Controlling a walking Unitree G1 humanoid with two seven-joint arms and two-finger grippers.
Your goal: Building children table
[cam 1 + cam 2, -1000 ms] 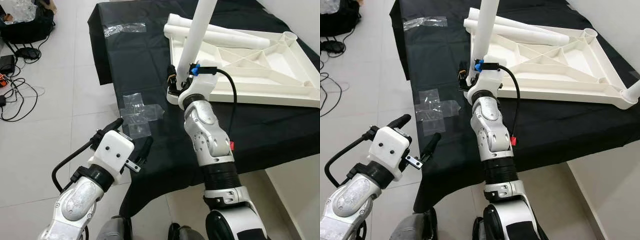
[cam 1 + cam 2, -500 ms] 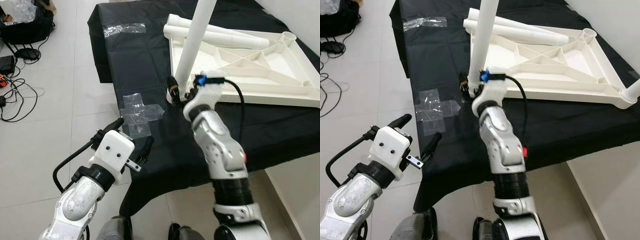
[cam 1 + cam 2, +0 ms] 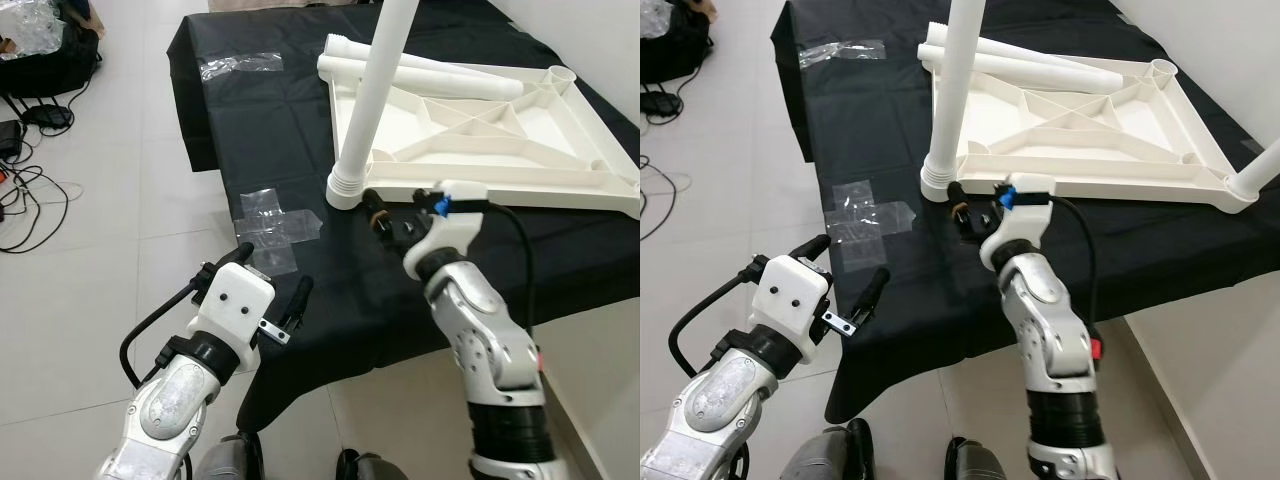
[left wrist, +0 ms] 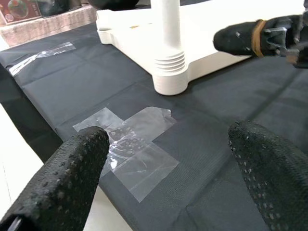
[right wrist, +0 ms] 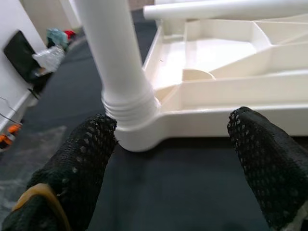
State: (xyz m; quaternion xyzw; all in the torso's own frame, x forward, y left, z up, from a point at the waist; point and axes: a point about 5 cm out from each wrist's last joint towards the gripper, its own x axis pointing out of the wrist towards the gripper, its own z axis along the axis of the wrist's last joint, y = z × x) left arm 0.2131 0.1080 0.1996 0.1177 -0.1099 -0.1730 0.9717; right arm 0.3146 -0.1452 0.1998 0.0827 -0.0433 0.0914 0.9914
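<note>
a black cloth [image 3: 280, 130] covers the low tabletop, over a pale tiled floor [image 3: 90, 260]. on the cloth lies the white plastic children table top [image 3: 500, 140], upside down with its ribbed underside facing up, toward the robot's right. one white leg [image 3: 372, 100] stands upright in the near corner socket, its ridged collar seated at the base. two more white legs [image 3: 440, 75] lie loose along the far edge of the upturned top. the right claw [image 3: 975, 212] hovers just above the cloth, close in front of the standing leg's base but apart from it, its black fingers [image 5: 82, 163] spread wide and holding nothing. the left claw [image 3: 270, 290] hangs near the cloth's front edge, well apart from the white parts, its fingers [image 4: 62, 173] likewise spread and empty. patches of clear tape [image 3: 275, 225] stick to the cloth between the left claw and the leg. cables [image 3: 25, 190] trail on the floor at the far left.
</note>
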